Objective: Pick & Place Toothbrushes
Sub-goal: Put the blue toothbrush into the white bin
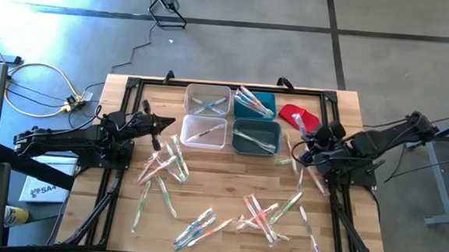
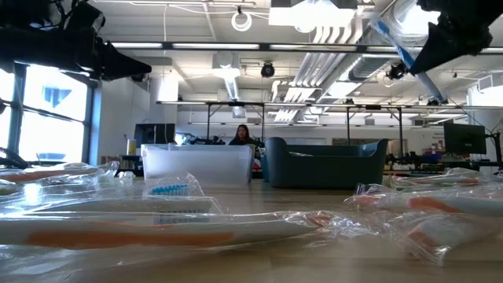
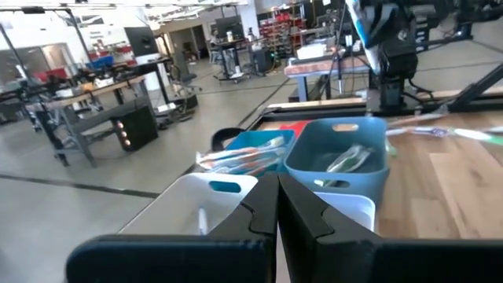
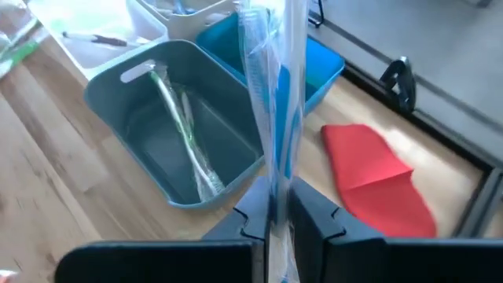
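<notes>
From above, wrapped toothbrushes [image 1: 262, 214] lie scattered on the worktop [image 1: 230, 169]; the left gripper [image 1: 158, 134] hovers pressed together, empty. The right wrist view shows the right gripper [image 4: 280, 206] pinching a blue toothbrush [image 4: 275, 102] above the bins. It seems light and slippery; best grasped mid-handle.

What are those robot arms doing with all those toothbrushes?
They are sorting wrapped toothbrushes into bins. The right gripper is shut on a blue toothbrush in clear wrapping, holding it up beside the grey-blue bin, which already has green toothbrushes inside. The left gripper is shut and empty, beside the white bins. Many more toothbrushes lie scattered on the wooden table. A red cloth sits near the bins.
</notes>
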`<move>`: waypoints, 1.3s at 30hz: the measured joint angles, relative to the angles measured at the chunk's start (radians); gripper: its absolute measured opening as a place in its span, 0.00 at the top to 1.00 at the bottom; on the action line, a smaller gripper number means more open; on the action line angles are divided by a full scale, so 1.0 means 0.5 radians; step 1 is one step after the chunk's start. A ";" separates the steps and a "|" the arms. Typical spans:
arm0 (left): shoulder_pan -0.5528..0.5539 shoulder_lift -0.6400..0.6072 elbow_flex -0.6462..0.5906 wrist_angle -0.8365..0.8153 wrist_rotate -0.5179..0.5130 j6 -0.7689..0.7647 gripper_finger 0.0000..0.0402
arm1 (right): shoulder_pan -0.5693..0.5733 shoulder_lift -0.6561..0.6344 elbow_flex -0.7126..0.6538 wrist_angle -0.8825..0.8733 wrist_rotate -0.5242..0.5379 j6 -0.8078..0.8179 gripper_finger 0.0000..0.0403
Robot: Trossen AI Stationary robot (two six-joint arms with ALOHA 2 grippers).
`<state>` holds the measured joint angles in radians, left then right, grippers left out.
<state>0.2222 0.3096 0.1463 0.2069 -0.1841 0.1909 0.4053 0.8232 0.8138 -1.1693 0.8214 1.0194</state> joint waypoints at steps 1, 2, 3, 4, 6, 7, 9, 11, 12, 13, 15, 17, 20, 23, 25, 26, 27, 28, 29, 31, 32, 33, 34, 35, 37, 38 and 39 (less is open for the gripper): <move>-0.001 0.000 0.000 -0.001 0.000 -0.026 1.00 | 0.000 -0.035 -0.060 0.075 -0.001 0.005 0.95; 0.000 0.000 0.000 -0.001 0.000 -0.052 1.00 | 0.000 -0.077 -0.127 0.178 -0.008 0.004 0.95; 0.000 0.001 0.000 -0.001 0.000 -0.082 1.00 | 0.000 -0.118 -0.194 0.287 -0.022 -0.006 0.95; -0.001 0.000 0.000 -0.001 0.004 -0.114 1.00 | 0.001 -0.154 -0.260 0.413 -0.024 -0.034 0.95; 0.000 0.001 0.000 -0.001 0.006 -0.186 1.00 | -0.002 -0.211 -0.410 0.734 -0.021 -0.166 0.95; 0.000 0.001 0.000 -0.001 0.006 -0.225 1.00 | -0.006 -0.236 -0.483 0.900 -0.023 -0.251 0.95; -0.001 0.001 0.000 -0.001 0.007 -0.294 1.00 | -0.024 -0.265 -0.626 1.263 -0.032 -0.426 0.95; 0.000 0.001 0.000 0.000 0.008 -0.356 1.00 | -0.057 -0.261 -0.754 1.651 -0.053 -0.619 0.95; 0.000 0.001 0.000 0.000 0.009 -0.386 1.00 | -0.078 -0.254 -0.822 1.839 -0.081 -0.722 0.95; 0.000 0.001 0.000 0.000 0.012 -0.410 1.00 | -0.100 -0.243 -0.889 2.010 -0.110 -0.818 0.95; -0.001 0.011 0.000 0.002 0.041 -0.454 1.00 | -0.155 -0.216 -1.003 2.332 -0.169 -0.990 0.95; 0.000 0.045 0.000 0.012 0.081 -0.480 1.00 | -0.222 -0.193 -1.103 2.608 -0.257 -1.119 0.95; -0.001 0.111 0.000 0.055 0.130 -0.535 1.00 | -0.341 -0.151 -1.211 2.878 -0.377 -1.244 0.95; -0.001 0.211 0.000 0.150 0.162 -0.566 1.00 | -0.473 -0.122 -1.228 2.979 -0.468 -1.338 0.95; 0.000 0.296 0.000 0.250 0.202 -0.571 1.00 | -0.564 -0.098 -1.228 3.053 -0.552 -1.424 0.95; -0.001 0.343 0.000 0.312 0.214 -0.570 1.00 | -0.606 -0.087 -1.228 3.093 -0.607 -1.472 0.95; -0.001 0.393 0.000 0.376 0.232 -0.561 1.00 | -0.654 -0.073 -1.228 3.150 -0.671 -1.524 0.95; -0.001 0.448 0.000 0.438 0.245 -0.545 1.00 | -0.700 -0.059 -1.228 3.211 -0.741 -1.572 0.95; -0.001 0.504 0.000 0.496 0.250 -0.534 1.00 | -0.745 -0.039 -1.228 3.272 -0.813 -1.617 0.95; -0.001 0.620 0.000 0.593 0.251 -0.514 1.00 | -0.834 0.010 -1.228 3.378 -0.980 -1.688 0.95; -0.001 0.681 0.000 0.640 0.251 -0.505 1.00 | -0.877 0.039 -1.228 3.429 -1.062 -1.717 0.95; -0.001 0.742 0.000 0.701 0.251 -0.502 1.00 | -0.917 0.072 -1.228 3.482 -1.133 -1.736 0.95; -0.001 0.802 0.000 0.761 0.251 -0.503 1.00 | -0.954 0.108 -1.228 3.537 -1.196 -1.743 0.95; -0.001 0.865 0.000 0.825 0.251 -0.511 1.00 | -0.989 0.146 -1.228 3.587 -1.251 -1.745 0.95; -0.001 0.989 0.000 0.990 0.251 -0.543 1.00 | -1.051 0.224 -1.228 3.662 -1.341 -1.748 0.95; 0.000 1.056 0.000 1.077 0.251 -0.560 1.00 | -1.077 0.266 -1.228 3.704 -1.384 -1.748 0.95; -0.001 1.116 0.000 1.165 0.255 -0.576 1.00 | -1.101 0.310 -1.228 3.741 -1.416 -1.751 0.95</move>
<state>0.2218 0.8675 0.1463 0.7897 -0.0564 -0.0969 -0.1450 0.9782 0.1997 0.7014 0.1132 0.1440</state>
